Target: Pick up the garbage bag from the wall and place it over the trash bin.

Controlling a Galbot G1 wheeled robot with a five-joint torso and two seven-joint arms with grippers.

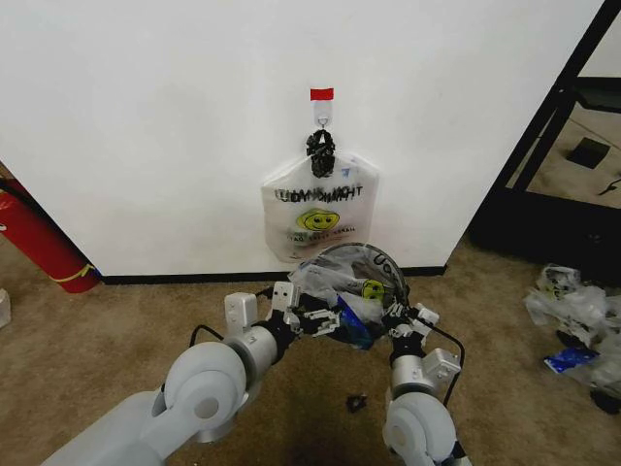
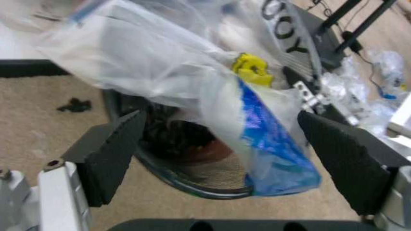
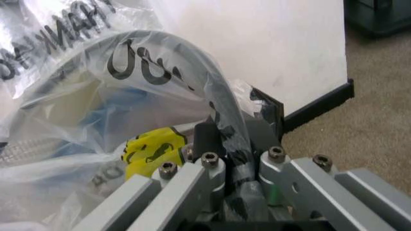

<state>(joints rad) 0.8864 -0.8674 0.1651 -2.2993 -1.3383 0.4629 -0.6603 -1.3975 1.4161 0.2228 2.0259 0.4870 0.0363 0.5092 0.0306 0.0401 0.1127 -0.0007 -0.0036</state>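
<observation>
The garbage bag [image 1: 342,289], clear w/ a blue printed patch and black lettering, is seen draped over the trash bin [image 1: 380,260], which stands on the carpet just in front of the wall [image 1: 155,116], below the hook. Part of the bin's rim is covered by the film; in the left wrist view the mesh inside [image 2: 205,168] is visible beneath the hanging plastic [image 2: 192,72]. A yellow smiley print [image 3: 151,149] is seen through the film.

The left gripper [image 1: 312,320] is held at the near-left side of the bin, fingers spread wide; in the left wrist view the two black pads [image 2: 106,154] are seen well apart w/ the bag's blue corner [image 2: 276,149] hanging between them, apparently untouched by either pad.

The right gripper [image 1: 405,322] is at the near-right side of the bin, its fingers [image 3: 205,173] closed tight, plastic pinched between them at the rim [image 3: 212,86].

A white bag w/ a yellow smiley [image 1: 318,216] is hung on the red-taped hook [image 1: 321,95]. A red extinguisher [image 1: 39,238] is leaned at far left. Crumpled plastic [image 1: 572,311] is scattered on the carpet at right.
</observation>
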